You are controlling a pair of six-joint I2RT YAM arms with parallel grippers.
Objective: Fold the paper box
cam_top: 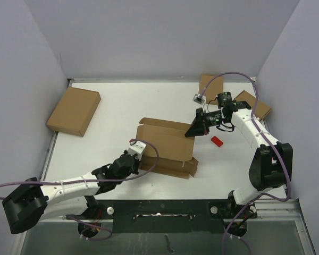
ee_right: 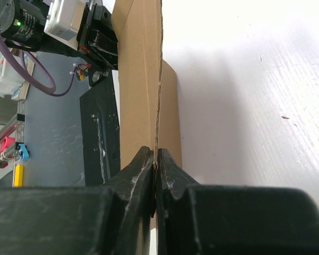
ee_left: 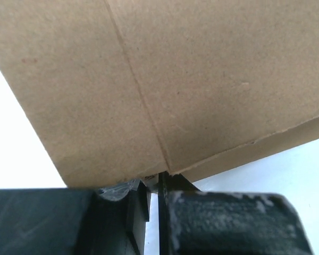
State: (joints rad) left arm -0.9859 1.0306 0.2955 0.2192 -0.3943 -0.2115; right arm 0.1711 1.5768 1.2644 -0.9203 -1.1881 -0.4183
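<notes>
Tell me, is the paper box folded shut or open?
Open, partly folded: the paper box lies spread on the table, some flaps raised, no lid closed over it.

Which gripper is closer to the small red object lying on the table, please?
Right. The right gripper pinches the right flap of the paper box, just beside the red object; the left gripper holds the box's near-left edge, the whole box away.
</notes>
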